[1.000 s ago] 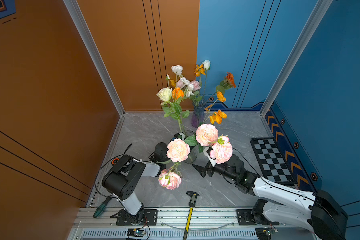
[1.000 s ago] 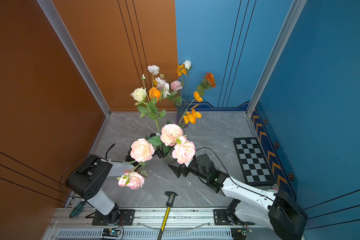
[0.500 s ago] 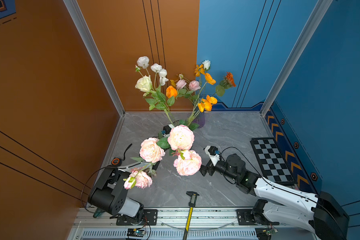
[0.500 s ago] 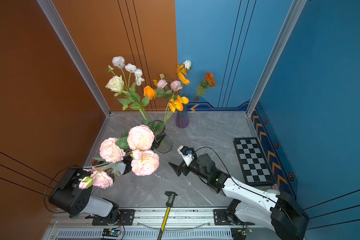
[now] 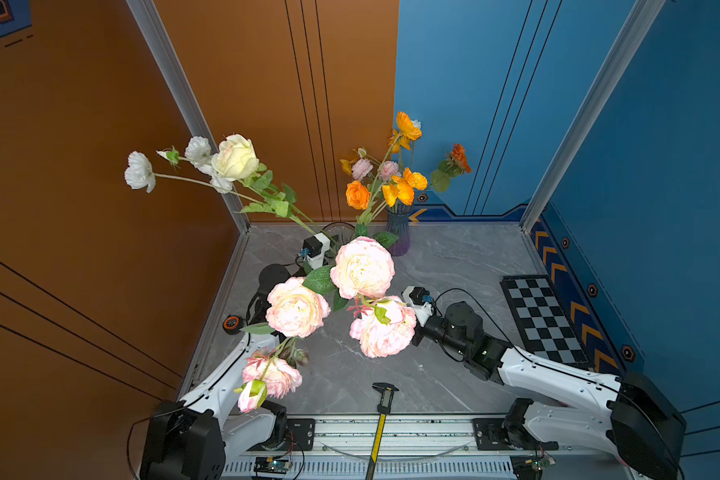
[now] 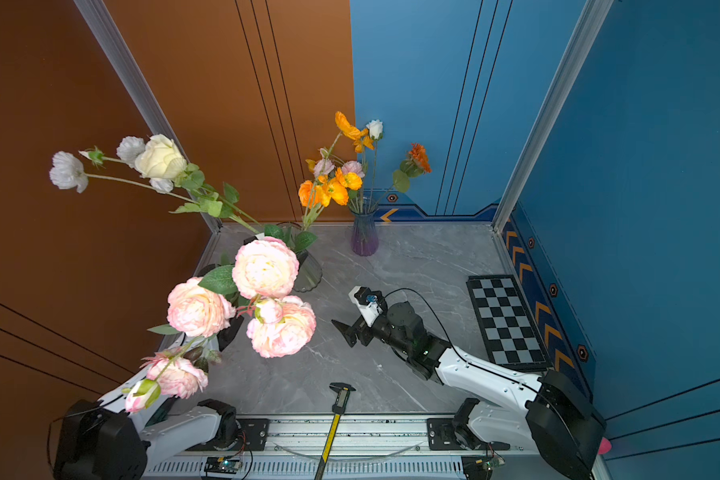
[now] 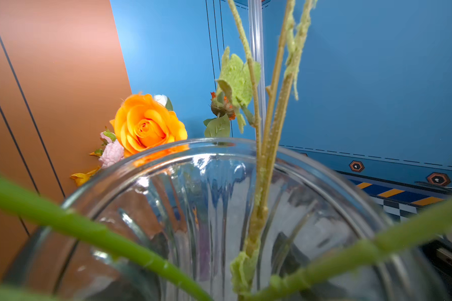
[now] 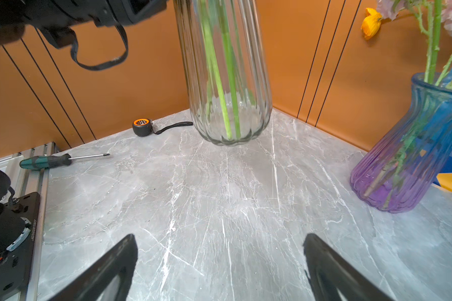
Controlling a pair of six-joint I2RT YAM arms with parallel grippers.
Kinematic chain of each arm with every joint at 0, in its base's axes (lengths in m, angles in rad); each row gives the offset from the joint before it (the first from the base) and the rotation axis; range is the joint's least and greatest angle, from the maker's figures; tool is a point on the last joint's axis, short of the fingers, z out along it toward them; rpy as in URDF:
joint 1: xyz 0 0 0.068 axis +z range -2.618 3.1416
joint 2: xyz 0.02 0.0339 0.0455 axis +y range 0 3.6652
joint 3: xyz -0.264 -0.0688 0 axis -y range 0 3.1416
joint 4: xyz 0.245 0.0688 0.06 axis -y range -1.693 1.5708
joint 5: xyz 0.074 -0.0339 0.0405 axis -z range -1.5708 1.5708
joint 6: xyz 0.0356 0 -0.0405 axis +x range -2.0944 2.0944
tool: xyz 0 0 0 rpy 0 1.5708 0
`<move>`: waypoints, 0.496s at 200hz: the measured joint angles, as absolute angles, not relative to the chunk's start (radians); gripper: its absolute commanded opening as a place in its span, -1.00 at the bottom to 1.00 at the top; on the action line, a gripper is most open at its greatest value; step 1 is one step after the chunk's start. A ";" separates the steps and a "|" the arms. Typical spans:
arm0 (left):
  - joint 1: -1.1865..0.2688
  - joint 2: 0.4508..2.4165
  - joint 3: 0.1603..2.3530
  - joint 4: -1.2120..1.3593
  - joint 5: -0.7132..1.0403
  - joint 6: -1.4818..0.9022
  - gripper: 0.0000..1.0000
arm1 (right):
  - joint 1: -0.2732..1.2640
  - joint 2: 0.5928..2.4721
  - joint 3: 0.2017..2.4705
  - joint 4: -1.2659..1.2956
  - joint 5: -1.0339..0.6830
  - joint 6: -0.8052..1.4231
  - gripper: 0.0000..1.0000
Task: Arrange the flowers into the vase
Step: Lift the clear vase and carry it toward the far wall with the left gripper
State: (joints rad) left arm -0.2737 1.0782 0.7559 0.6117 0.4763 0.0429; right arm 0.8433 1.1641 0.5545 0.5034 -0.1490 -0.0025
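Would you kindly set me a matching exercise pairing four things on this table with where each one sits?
Things:
1. tape measure
2. caliper
3. checkerboard
4. purple vase

Places:
A. at the back of the table, with flower stems in it
B. at the front edge, reaching over the rail
C. beside the blue side wall
D. beside the orange side wall

Pairs: 1-D, 2-B, 3-C, 4-A.

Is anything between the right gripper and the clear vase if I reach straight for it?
Nothing visible. In the right wrist view only bare marble tabletop lies between the open right gripper and the clear ribbed vase. The tape measure and screwdriver lie off to one side, the purple vase to the other.
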 measured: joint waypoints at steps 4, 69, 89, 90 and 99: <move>-0.272 1.069 0.771 0.581 0.466 0.051 -0.45 | 0.843 1.165 0.554 0.507 -0.154 -0.002 1.00; -0.152 1.070 0.903 0.313 0.299 0.081 -0.49 | 0.843 1.176 0.580 0.510 -0.173 -0.002 1.00; -0.111 1.126 0.953 0.278 0.281 0.057 -0.49 | 0.843 1.176 0.580 0.510 -0.180 -0.002 1.00; -0.109 1.129 0.956 0.276 0.281 0.056 -0.49 | 0.843 1.176 0.580 0.510 -0.180 -0.002 1.00; -0.092 1.161 0.985 0.269 0.278 0.039 -0.50 | 0.843 1.176 0.580 0.510 -0.180 -0.002 1.00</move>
State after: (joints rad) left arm -0.0917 1.1614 0.9848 0.2687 0.2775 0.0395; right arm 0.8433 1.1759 0.5804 0.5098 -0.1802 -0.0025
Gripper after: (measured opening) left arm 0.688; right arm 0.999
